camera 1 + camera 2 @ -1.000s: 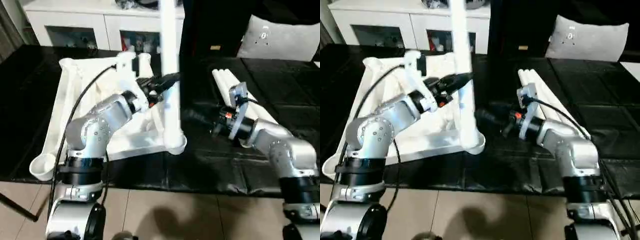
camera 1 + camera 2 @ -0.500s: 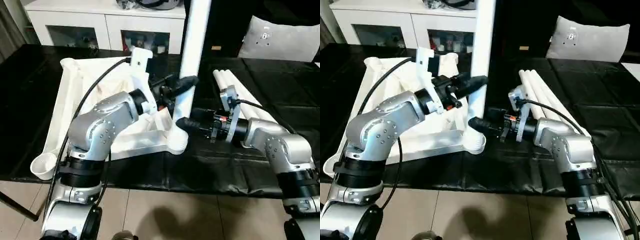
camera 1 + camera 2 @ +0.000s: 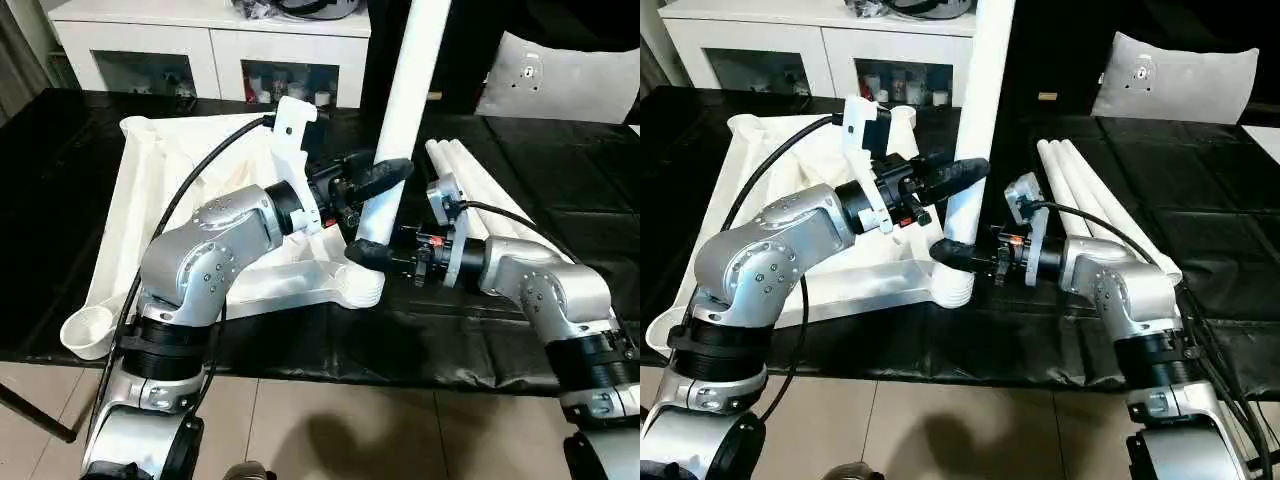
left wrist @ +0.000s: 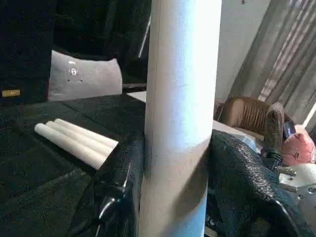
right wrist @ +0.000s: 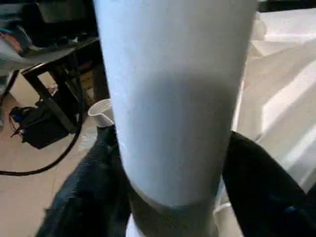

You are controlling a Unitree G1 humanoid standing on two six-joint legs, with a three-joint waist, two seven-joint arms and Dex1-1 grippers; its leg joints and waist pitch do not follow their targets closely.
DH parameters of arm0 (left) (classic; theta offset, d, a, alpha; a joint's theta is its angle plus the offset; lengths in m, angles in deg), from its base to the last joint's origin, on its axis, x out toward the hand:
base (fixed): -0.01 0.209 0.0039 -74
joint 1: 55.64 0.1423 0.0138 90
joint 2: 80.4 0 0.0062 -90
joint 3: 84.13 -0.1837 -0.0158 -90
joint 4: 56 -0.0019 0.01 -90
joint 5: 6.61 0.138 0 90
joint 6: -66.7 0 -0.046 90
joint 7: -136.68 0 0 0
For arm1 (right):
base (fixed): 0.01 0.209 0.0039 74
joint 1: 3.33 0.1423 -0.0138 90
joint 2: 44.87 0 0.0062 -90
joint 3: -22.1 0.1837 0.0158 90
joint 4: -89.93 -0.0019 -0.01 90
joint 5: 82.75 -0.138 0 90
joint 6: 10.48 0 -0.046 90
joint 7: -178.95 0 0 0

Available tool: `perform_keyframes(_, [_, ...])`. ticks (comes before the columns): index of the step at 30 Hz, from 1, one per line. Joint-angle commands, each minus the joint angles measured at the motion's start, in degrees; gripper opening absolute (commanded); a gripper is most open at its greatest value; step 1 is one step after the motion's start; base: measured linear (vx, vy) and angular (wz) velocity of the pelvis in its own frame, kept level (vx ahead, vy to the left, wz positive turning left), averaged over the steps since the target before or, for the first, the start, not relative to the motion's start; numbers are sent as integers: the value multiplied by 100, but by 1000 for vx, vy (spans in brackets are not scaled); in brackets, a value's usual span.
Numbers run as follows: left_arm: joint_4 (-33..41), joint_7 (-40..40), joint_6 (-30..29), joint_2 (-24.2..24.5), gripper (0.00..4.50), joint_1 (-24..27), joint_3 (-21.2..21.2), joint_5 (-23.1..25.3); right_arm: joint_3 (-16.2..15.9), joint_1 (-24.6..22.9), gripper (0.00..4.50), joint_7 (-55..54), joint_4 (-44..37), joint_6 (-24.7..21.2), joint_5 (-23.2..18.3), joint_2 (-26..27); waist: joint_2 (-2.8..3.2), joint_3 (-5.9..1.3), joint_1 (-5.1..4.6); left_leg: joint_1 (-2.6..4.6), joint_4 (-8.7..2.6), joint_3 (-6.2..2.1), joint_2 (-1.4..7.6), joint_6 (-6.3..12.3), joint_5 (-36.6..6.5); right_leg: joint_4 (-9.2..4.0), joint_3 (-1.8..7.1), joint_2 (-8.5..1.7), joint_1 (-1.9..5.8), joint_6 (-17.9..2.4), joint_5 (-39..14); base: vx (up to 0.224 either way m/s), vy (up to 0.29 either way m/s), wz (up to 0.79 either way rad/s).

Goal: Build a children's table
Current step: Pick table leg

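Both grippers are clamping one white table leg (image 3: pixel 405 110) standing in the overturned table top's (image 3: pixel 150 190) near corner socket (image 3: pixel 362 285): left gripper (image 3: pixel 385 172) higher, right gripper (image 3: pixel 362 250), newly arrived, just above the socket. No legible writing.

The two eye views look down from the robot's head, side by side, and share the upright table leg (image 3: pixel 408 110) and both arms. Each wrist view sits very close to that leg: the left faces the spare legs (image 4: pixel 74 140), the right faces the floor (image 5: pixel 34 197).
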Motion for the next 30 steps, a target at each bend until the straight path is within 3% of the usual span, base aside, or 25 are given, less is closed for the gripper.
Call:
perform_keyframes(1, [130,-51,69,12,177,-28,-45,-1,-18,71,270,43,83,-47,6,17,-100,-424,-13,56,-373,-95,325,260,-221,-403,306,-509,358,-1032,-874,0,0,0])
perform_keyframes(9, [136,-91,66,-16,177,-41,-62,11,-43,85,199,19,148,-50,28,86,-89,-432,-13,56,-372,-99,327,258,-191,-392,303,-509,362,-1062,-785,0,0,0])
perform_keyframes(21, [344,-192,-167,-61,177,-16,-164,-177,53,25,189,-301,202,13,129,232,-76,-432,-17,58,-376,-100,330,215,-211,-385,306,-513,364,-1083,-757,0,0,0])
perform_keyframes(22, [392,-201,-238,-84,233,-12,-162,-251,41,13,189,-330,218,42,162,242,-78,-432,-17,60,-374,-97,329,209,-211,-383,306,-513,363,-1090,-748,0,0,0])
perform_keyframes(23, [426,-217,-288,-107,247,-9,-159,-317,32,4,189,-348,232,69,185,252,-78,-433,-17,58,-374,-98,326,209,-209,-382,305,-513,364,-1100,-741,0,0,0])
perform_keyframes(27, [548,-327,-280,-202,269,27,-195,-469,144,-48,189,-495,237,290,178,405,-63,-430,-13,62,-379,-99,332,190,-271,-385,305,-519,360,-1155,-733,0,0,0])
perform_keyframes(30, [753,-516,-326,-238,293,88,-274,-671,433,-28,189,-965,266,390,101,672,-25,-432,-22,68,-388,-106,335,151,-288,-389,308,-512,352,-1149,-692,0,0,0])
